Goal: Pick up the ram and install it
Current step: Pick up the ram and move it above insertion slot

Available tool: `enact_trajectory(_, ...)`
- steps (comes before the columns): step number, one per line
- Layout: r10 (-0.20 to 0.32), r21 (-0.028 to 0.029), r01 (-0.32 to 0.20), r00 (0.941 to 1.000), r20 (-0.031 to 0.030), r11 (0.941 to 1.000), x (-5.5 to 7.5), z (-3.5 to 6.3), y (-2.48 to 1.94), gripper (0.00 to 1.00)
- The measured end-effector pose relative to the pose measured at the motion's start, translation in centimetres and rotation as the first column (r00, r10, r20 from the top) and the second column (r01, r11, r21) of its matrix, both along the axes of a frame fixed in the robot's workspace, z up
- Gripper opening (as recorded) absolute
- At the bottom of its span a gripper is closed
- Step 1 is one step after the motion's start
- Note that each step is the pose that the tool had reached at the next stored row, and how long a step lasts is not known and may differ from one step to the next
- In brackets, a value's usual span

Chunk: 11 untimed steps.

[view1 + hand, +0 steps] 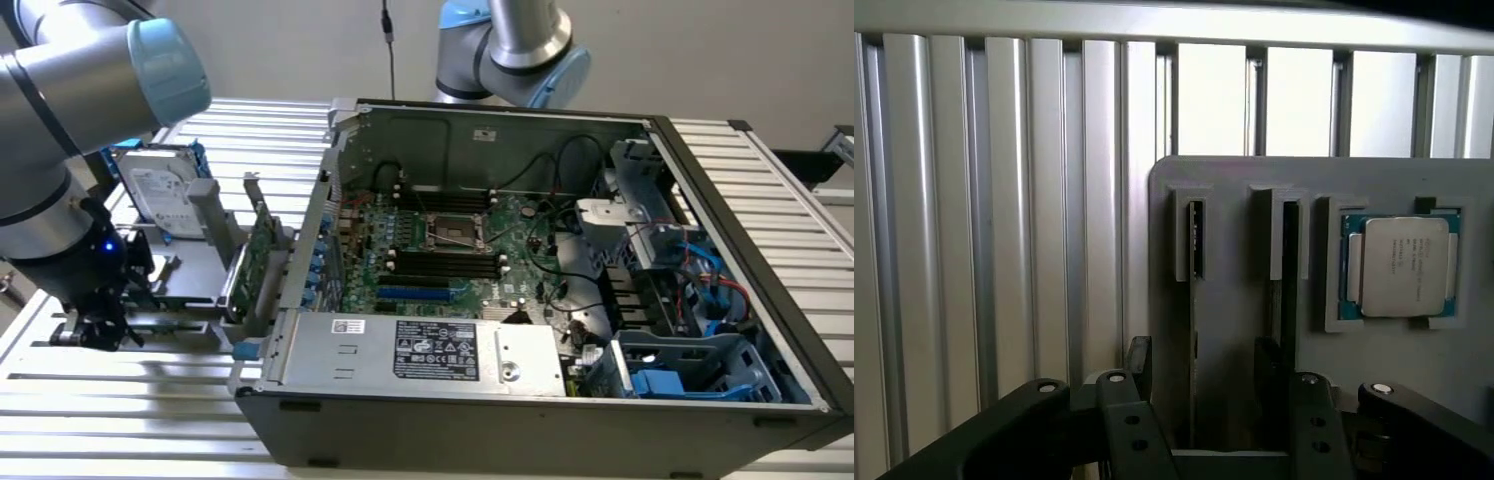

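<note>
Grey plastic is seen beneath the tool [1202, 365]: a holder [1234, 178] with two narrow slots and a shallow pocket, laid on the ribbed aluminium worktop [994, 250]. The ram [1195, 240] is stood on edge in the slot farther from the processor [1402, 268], so that little more than its thin upper edge is presented to the wrist camera. Its long axis is run straight away from the wrist, in line with the slot. The strip is passed between the two dark fingers [1139, 365], with one finger set off each flat side. The ram is thus found directly below the tool and within its span, not off to one side. A clear gap is left between each finger and the strip. The tool is spread wide, and nothing is gripped or, as far as can be judged, touched. The neighbouring slot is shadowed, and whether it is occupied cannot be told.

In the exterior view the tool [96, 335] is held low over the holder at that view's left, beside the open computer case [534, 420], whose motherboard [454, 250] is exposed. A hard drive [160, 195] and an upright expansion card [256, 262] are stood on the same side of the case. The ram is judged to be not yet lifted from its slot, and no installation in the case is shown.
</note>
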<state>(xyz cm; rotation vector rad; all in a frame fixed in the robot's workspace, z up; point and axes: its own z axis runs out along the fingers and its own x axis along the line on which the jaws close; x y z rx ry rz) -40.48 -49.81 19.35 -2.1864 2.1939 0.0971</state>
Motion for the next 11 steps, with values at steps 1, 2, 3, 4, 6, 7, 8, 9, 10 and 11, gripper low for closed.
enact_trajectory(1, 0.000, 0.0002, 0.000, 1.0000, 0.0002, 1.0000, 0.00, -0.02, -0.01, 0.54)
enact_trajectory(2, 0.000, 0.0004, 0.000, 1.0000, 0.0003, 1.0000, 0.01, -0.04, -0.02, 0.54)
enact_trajectory(3, 0.000, 0.0004, 0.000, 1.0000, 0.0002, 1.0000, 0.01, -0.04, -0.02, 0.54)
enact_trajectory(4, 0.000, 0.0004, 0.000, 1.0000, 0.0002, 1.0000, 0.00, -0.04, -0.03, 0.54)
enact_trajectory(6, 0.000, 0.0005, 0.000, 1.0000, 0.0002, 1.0000, 0.00, -0.05, -0.04, 0.52)
enact_trajectory(7, 0.000, 0.0006, 0.000, 1.0000, 0.0002, 1.0000, 0.00, -0.05, -0.04, 0.52)
enact_trajectory(8, 0.000, 0.0006, 0.000, 1.0000, 0.0002, 1.0000, 0.00, -0.05, -0.04, 0.45)
enact_trajectory(9, 0.000, 0.0007, 0.000, 1.0000, 0.0002, 1.0000, 0.00, -0.05, -0.04, 0.45)
enact_trajectory(10, 0.000, 0.0009, 0.000, 1.0000, 0.0002, 1.0000, 0.00, -0.05, -0.04, 0.45)
enact_trajectory(11, 0.000, 0.0012, 0.000, 1.0000, 0.0002, 1.0000, 0.01, -0.05, -0.04, 0.45)
